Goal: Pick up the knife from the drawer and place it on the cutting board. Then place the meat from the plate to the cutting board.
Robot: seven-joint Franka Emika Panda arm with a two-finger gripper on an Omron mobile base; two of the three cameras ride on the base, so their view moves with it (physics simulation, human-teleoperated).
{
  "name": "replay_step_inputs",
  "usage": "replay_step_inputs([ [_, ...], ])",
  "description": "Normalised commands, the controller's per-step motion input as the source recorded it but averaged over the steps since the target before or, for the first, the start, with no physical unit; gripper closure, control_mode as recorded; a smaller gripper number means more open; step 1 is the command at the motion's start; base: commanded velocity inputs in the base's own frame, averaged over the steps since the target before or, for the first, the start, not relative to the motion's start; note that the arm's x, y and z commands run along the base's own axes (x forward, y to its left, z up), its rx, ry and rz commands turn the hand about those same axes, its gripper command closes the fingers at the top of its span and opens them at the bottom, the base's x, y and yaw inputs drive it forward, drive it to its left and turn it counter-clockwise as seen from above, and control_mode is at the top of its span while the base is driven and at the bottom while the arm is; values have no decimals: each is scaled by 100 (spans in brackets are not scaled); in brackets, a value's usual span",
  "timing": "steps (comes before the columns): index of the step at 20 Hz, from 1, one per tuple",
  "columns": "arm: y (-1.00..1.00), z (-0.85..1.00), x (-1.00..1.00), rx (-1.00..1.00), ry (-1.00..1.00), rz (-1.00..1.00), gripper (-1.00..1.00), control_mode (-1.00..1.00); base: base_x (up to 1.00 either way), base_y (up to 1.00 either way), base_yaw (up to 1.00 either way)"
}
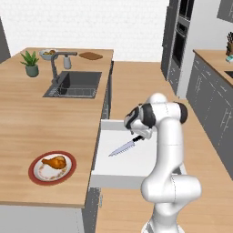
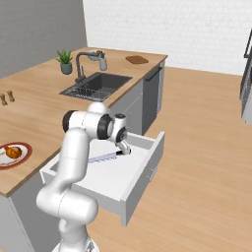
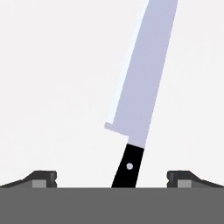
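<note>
The two-finger gripper (image 3: 112, 178) hung with its 2 tips spread apart astride the slim black-handled, silver-bladed knife (image 3: 138, 94) in the shallow white drawer (image 1: 136, 175), apparently lined up to grasp its handle.

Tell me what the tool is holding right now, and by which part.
Nothing is held. The tool stands open over the knife in the drawer, its fingertips apart on either side of the black handle, not closed on it.

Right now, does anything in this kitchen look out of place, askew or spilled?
Nothing stands out. The knife lies flat in the open drawer, the meat sits on its plate, and the open gripper straddles the knife's handle.
</note>
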Motion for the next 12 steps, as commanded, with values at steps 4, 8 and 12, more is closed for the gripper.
replay_step_inputs([
  [4, -11, -24, 26, 0, 13, 2, -100, -100, 0, 0, 0],
  [8, 0, -49, 0, 0, 1, 1, -100, -100, 0, 0, 0],
  [12, 0, -48, -4, 0, 0, 0, -100, -100, 0, 0, 0],
])
